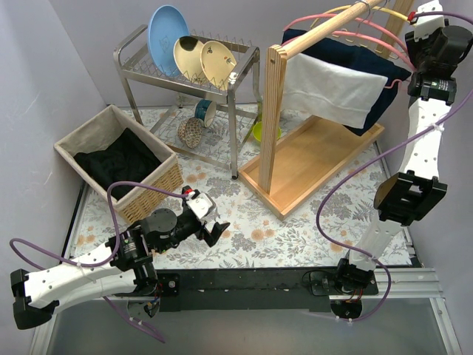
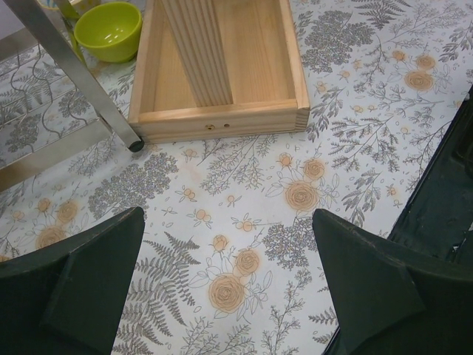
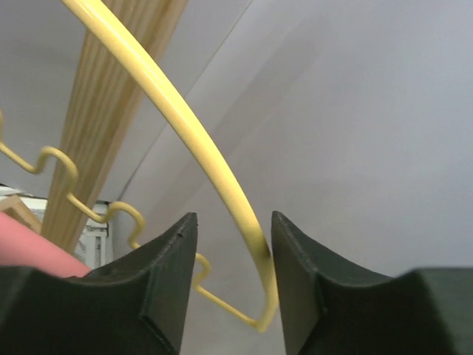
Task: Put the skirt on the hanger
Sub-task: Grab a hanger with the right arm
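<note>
A black garment [image 1: 118,159] lies in a wicker basket [image 1: 151,192] at the left. A navy garment [image 1: 369,74] and a white cloth [image 1: 325,92] hang from the rail of a wooden rack [image 1: 275,111]. Yellow and pink hangers [image 1: 369,26] hang at the rail's far right end. My right gripper [image 1: 415,22] is raised there. In the right wrist view it [image 3: 234,222] is open, with the yellow hanger's wire [image 3: 192,129] between the jaws, against the right finger. My left gripper [image 1: 218,231] is open and empty, low over the floral cloth [image 2: 229,222].
A metal dish rack [image 1: 185,66] with a blue plate and cream plates stands at the back. Two bowls lie under it. A green bowl [image 2: 109,31] sits beside the wooden rack's base tray [image 2: 222,111]. The rack's metal leg [image 2: 81,81] is close by.
</note>
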